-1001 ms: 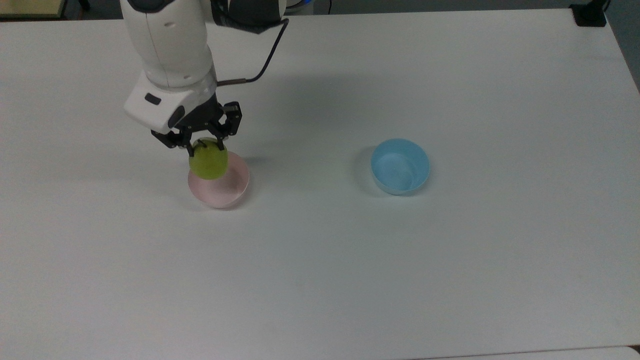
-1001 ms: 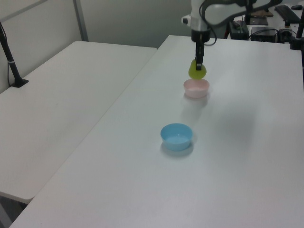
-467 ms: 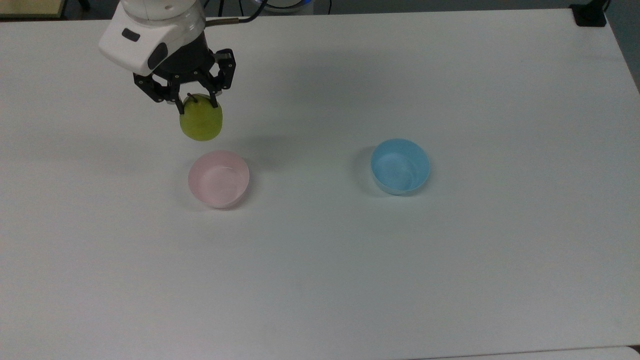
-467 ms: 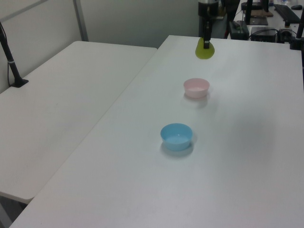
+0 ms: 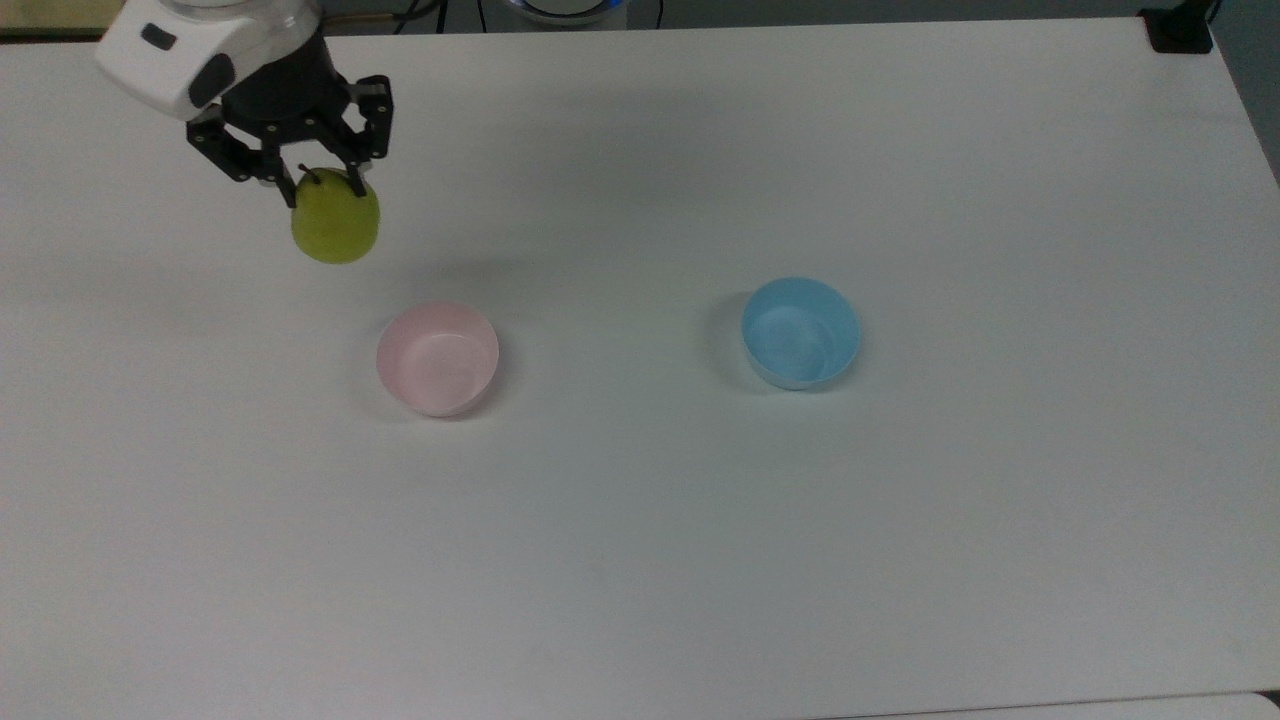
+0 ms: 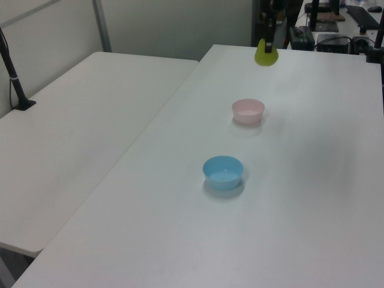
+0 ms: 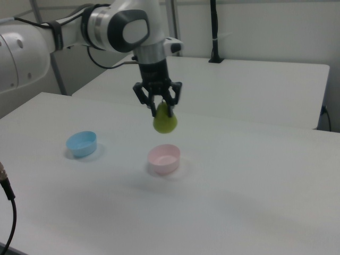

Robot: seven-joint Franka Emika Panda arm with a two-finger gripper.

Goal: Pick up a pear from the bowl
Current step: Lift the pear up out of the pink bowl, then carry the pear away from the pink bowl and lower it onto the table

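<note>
- The blue bowl (image 5: 800,332) sits apart on the table (image 5: 900,560), likely a decoy.
- The pink bowl (image 5: 437,358) stands empty — its job looks done.
- The pear (image 5: 335,221) hangs in the air, above and in front of the pink bowl in the right view.
- The gripper (image 5: 312,187) pinches the pear's narrow top by the stem — fingers drawn close.

blue bowl (image 5: 800,332): light blue, upright, nothing inside; right of centre in top view, centre of left view, left-middle in right view
table (image 5: 700,560): white, matte, takes up most of top view
2nd table (image 6: 66,138): white, left half of left view, sits alongside main table w/ a seam between
black post (image 6: 13,75): clamped at 2nd table's far left edge, left view
black clamp (image 5: 1180,30): top right corner, top view
</note>
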